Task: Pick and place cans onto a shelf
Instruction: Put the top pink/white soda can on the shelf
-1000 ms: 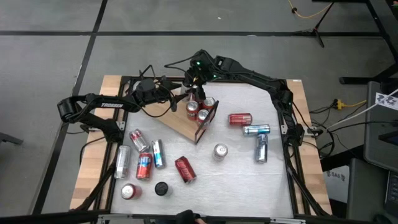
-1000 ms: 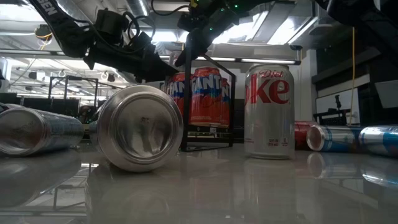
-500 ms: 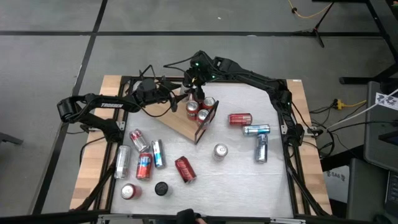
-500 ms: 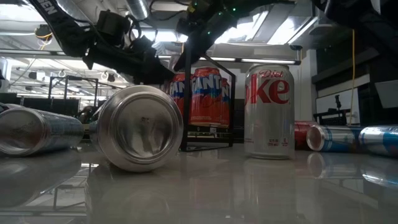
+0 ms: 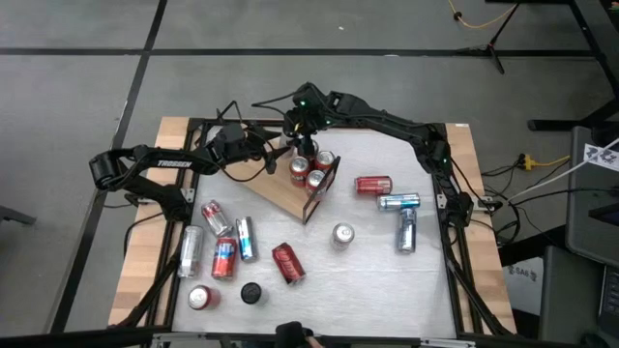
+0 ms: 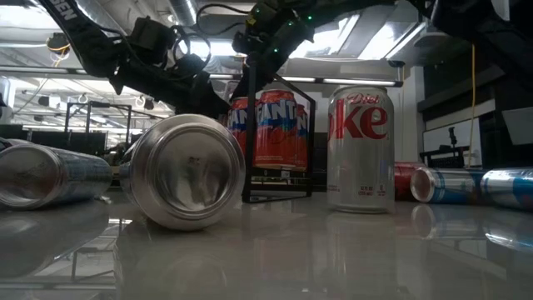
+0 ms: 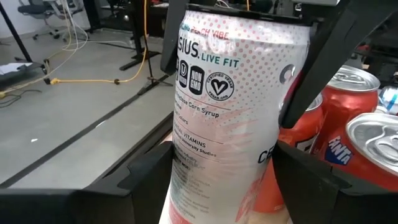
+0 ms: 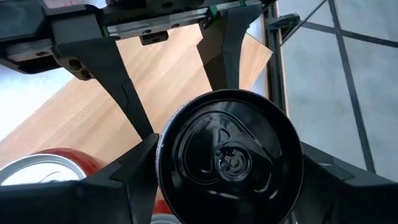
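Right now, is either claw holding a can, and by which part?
Both hold one pale slim can upright over the shelf: the left claw spans its side wall, the right claw spans its black top rim.

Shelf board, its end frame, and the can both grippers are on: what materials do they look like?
Shelf board: light wood, matte, faint grain.
End frame: thin black rods, likely painted metal.
Slim can: printed pale wrap over probably aluminium; dark glossy lid reflects light.
Left gripper and right gripper: matte black fingers, material unclear.
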Motion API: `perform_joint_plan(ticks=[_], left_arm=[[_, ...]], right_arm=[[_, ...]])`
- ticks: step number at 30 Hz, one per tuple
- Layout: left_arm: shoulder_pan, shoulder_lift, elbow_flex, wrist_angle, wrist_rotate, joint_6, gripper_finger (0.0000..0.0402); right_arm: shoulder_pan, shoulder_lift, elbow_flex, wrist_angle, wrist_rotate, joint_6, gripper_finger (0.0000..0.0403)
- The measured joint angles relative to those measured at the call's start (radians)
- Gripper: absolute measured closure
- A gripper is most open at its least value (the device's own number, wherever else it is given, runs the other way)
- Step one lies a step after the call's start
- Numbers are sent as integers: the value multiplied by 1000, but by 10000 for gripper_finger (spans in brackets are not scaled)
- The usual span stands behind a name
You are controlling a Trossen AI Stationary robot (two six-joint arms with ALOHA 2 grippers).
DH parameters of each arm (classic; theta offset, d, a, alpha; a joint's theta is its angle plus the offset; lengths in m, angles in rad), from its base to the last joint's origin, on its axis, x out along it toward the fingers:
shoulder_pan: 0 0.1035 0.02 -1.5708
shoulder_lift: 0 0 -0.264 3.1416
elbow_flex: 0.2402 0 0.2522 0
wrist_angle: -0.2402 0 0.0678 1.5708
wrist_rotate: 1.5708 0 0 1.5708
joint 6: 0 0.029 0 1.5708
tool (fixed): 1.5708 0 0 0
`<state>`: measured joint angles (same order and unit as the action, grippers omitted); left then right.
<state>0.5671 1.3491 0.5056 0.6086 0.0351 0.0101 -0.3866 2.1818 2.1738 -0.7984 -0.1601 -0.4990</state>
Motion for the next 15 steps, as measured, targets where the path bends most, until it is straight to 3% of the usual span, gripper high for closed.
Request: perform_joint_plan(ticks=[15], left_arm=[[0, -3, 0, 1, -26, -3, 148]], right_arm=[[0, 0, 0, -14, 13, 2, 137]])
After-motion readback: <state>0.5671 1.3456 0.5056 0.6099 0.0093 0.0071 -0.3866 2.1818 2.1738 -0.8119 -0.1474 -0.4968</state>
